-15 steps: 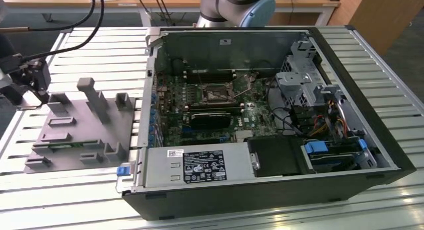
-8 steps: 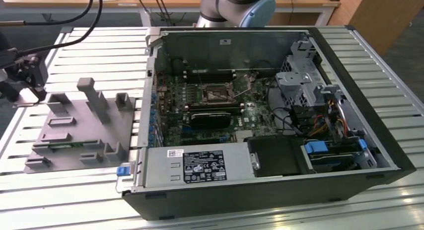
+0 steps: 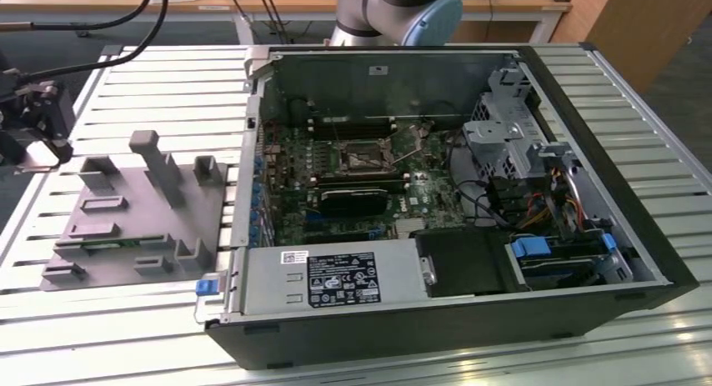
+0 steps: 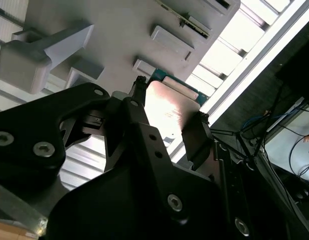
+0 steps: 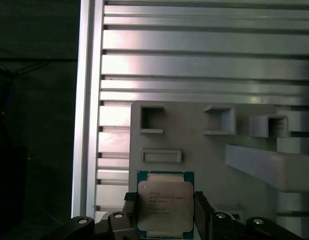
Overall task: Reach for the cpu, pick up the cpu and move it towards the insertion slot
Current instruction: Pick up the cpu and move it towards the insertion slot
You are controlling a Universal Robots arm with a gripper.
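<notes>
1. The cpu [image 5: 164, 206] sits between the two black fingers [image 5: 202, 210] of the gripper [image 5: 165, 197]. Its silvery top faces the first wrist camera, and a green border shows round it.
2. The gripper is narrowed onto the cpu, with one finger against each of two opposite edges. In the second wrist view the cpu [image 4: 167, 107] glares bright between the same fingers [image 4: 194, 140].
3. Under the cpu lies the grey tray [image 5: 194, 145], near its edge, and pale table slats [image 5: 194, 55] run beyond that. I cannot tell whether the chip touches the tray.
4. In the exterior view the gripper [image 3: 36, 140] hangs at the view's far left, over the left rim of the tray [image 3: 122, 236], with its fingers pointing down.
5. The arm's grey and blue base joint [image 3: 395, 11] stands at the far side of the table, behind the open computer case [image 3: 623, 261].
6. The insertion slot [image 3: 364, 157], with its shiny frame and dark centre, lies on the board inside that case. It is well apart from the gripper, towards the exterior view's right.
</notes>
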